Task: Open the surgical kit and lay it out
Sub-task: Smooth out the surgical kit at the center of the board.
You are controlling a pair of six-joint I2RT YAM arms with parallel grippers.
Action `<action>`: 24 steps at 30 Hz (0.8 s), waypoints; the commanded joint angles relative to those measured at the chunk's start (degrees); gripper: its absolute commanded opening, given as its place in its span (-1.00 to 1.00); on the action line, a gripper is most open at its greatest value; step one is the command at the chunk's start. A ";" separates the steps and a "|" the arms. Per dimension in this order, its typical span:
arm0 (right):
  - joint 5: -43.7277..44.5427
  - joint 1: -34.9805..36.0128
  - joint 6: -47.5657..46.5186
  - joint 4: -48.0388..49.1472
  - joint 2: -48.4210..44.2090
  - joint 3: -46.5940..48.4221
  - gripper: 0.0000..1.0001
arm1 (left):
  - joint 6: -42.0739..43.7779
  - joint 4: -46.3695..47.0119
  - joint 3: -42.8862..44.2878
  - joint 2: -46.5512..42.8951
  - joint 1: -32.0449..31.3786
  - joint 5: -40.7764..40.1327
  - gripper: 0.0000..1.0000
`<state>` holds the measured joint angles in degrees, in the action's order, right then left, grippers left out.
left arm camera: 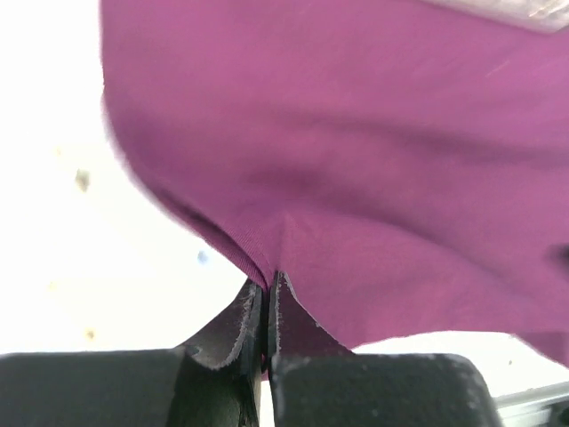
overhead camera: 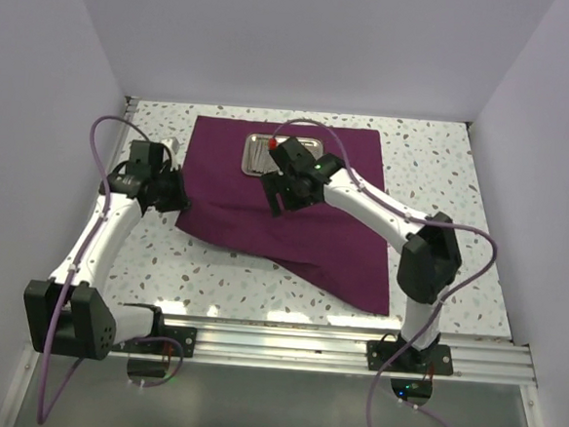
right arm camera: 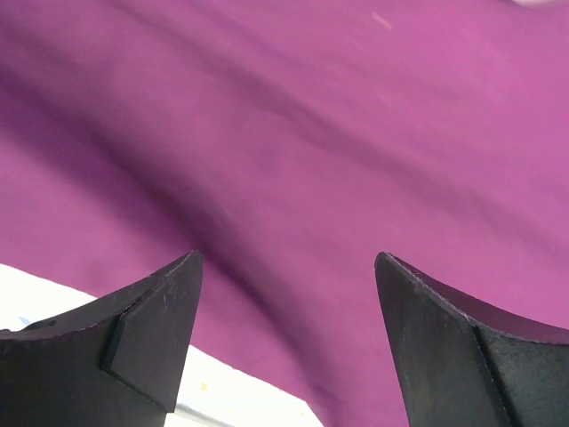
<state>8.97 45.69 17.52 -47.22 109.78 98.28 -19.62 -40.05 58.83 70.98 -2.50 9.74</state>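
The dark purple cloth wrap [overhead camera: 312, 235] lies spread on the speckled worktop [overhead camera: 434, 175], w/ a small shiny rectangular steel tray [overhead camera: 248, 157] sitting on its far part. The left end effector [left arm camera: 267, 298] is pinched closed on the cloth's left edge, fabric gathered btwn its tips. The right end effector [right arm camera: 284, 294] hangs over the cloth's middle, just on the near side of the tray, jaws wide apart, gripping nothing.

The cloth wrap [overhead camera: 303, 229] is matt maroon fabric, the tray [overhead camera: 252, 158] glossy bare steel, the tabletop [overhead camera: 435, 161] smooth and speckled.
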 commanded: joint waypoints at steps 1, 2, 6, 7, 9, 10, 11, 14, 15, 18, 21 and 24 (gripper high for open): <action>3.25 -0.78 4.79 -2.70 -10.95 -5.19 0.64 | 0.73 -15.66 0.77 -4.34 -0.22 -6.84 -1.00; 3.24 -0.78 5.41 -2.61 -12.64 -8.68 0.64 | -0.85 -17.24 0.67 -5.93 -0.31 -4.05 -1.00; 2.19 -0.78 8.14 -2.70 -20.03 -16.88 0.69 | -6.22 -25.30 -0.98 -9.10 -0.22 -4.72 -0.76; 1.67 -0.78 8.32 -2.96 -21.08 -18.02 0.71 | -6.92 -27.43 -1.78 -9.45 -0.22 -5.51 -0.62; 1.23 -0.78 8.58 -3.31 -24.16 -21.28 0.78 | -8.68 -32.51 -4.76 -11.90 -0.31 -6.75 0.30; 1.14 -0.87 8.59 -3.40 -24.95 -22.07 0.81 | -9.29 -34.11 -5.21 -13.05 -0.31 -7.10 0.97; 1.22 -0.87 8.59 -3.66 -25.83 -23.21 0.85 | -10.52 -35.52 -5.39 -14.10 -0.31 -8.06 0.99; 1.48 -0.78 8.85 -4.11 -28.56 -25.23 0.91 | -12.54 -35.53 -4.87 -18.85 -0.31 -4.04 1.00; 1.49 -0.78 8.94 -4.45 -29.35 -25.50 0.92 | -13.16 -35.53 -3.99 -19.64 -0.31 -3.33 1.00; 2.36 -0.87 9.02 -5.16 -29.97 -25.60 0.94 | -13.87 -35.36 0.21 -19.13 -0.31 -6.47 1.00; 3.07 -0.78 8.15 -5.60 -29.27 -23.49 0.96 | -12.03 -33.08 5.57 -16.24 -0.31 -9.56 1.00; 4.29 -0.96 6.75 -6.21 -25.85 -17.79 0.97 | -10.27 -26.76 7.87 -13.16 -0.31 -9.04 1.00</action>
<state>11.09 44.69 25.39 -53.19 82.50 74.22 -30.85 -72.77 63.33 55.42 -2.70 1.69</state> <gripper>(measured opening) 0.983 0.996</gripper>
